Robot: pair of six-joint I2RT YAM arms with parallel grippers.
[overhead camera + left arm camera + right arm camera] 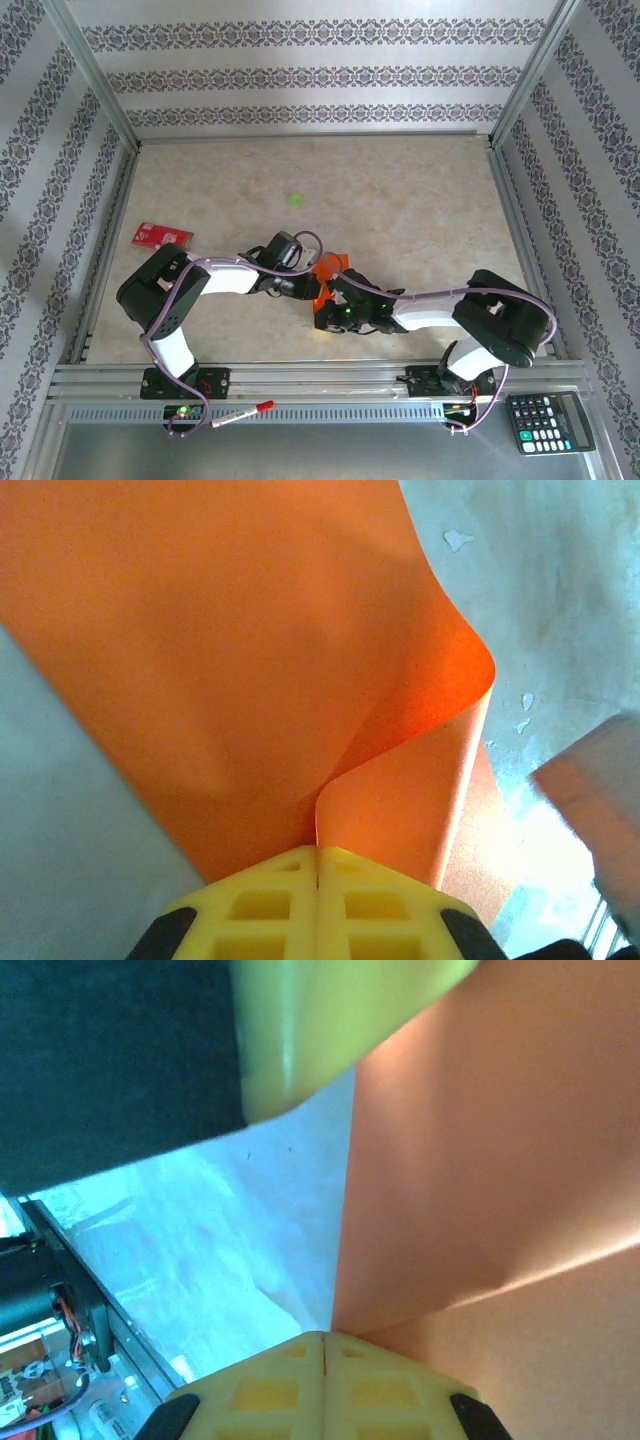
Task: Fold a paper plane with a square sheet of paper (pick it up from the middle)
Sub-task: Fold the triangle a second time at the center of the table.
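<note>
On the overhead feed, far left, I saw a small red card [162,235] lying flat on the table [420,200], near the left rail. A tiny green spot [295,199] sat further in and towards the back, well apart from the card. Below that spot the left gripper [302,285] reached in towards the middle of the table, and the square sheet of paper [328,270] showed as a bright orange patch just beside it, wedged between the two wrists. On the left wrist feed the left gripper [318,858] had its yellow fingers pressed together on an edge of the sheet [200,660], which curled up and over in a soft bend. The right gripper [334,302] met the paper from the other side; on its own feed the right gripper [323,1345] was likewise pinched tight on the sheet [480,1160]. Far right, a calculator [550,422] lay on the near ledge outside the frame
</note>
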